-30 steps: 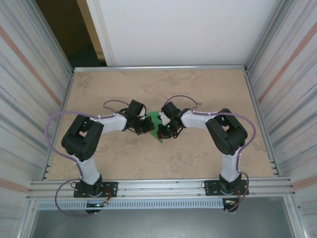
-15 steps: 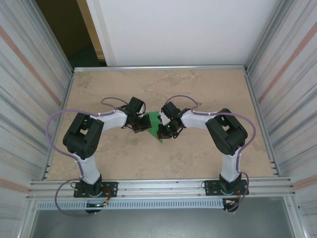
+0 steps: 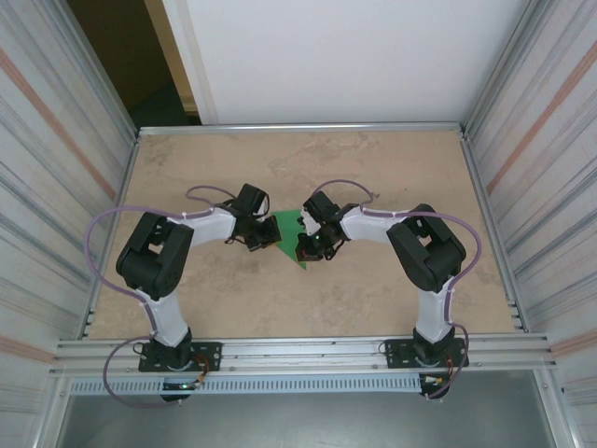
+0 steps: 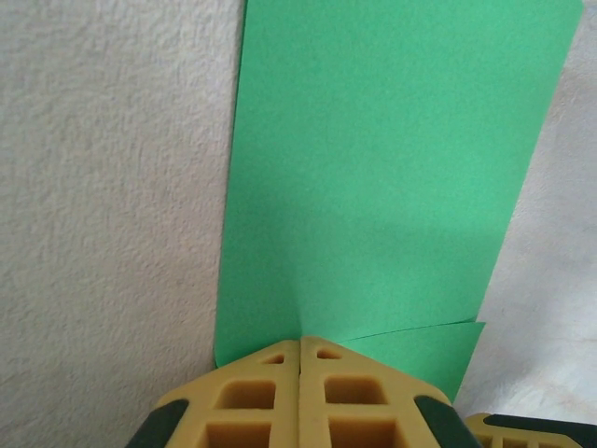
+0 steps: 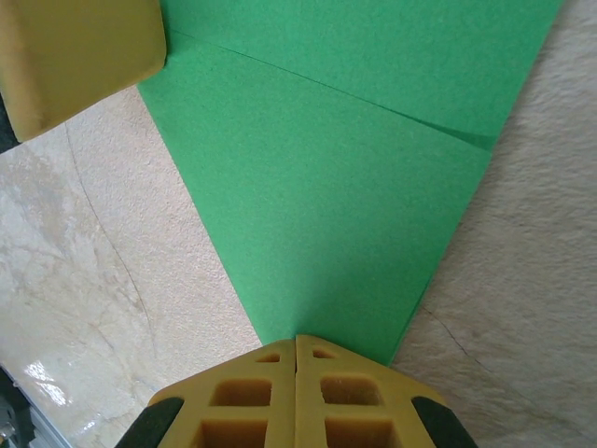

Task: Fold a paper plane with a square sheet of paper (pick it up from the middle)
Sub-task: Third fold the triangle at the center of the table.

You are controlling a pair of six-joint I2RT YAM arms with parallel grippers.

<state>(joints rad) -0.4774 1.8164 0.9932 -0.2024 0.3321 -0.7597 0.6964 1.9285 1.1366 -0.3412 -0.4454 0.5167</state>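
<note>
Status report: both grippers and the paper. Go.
Left gripper shut at edge of green paper. Right gripper shut at its pointed corner. Sheet creased, flat on table. No obstruction seen.

Beige marbled table [image 3: 392, 299] between striped walls [image 3: 47, 187], white panel [image 3: 354, 56] behind

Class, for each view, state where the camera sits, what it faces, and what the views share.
Top: above, behind the bases, looking down on the table; both arms, left gripper and right gripper at the green paper.
Left wrist: on that arm, looking past its shut fingertips at the paper.
Right wrist: likewise, its own shut fingertips showing.
Shared: the paper, in all three.
</note>
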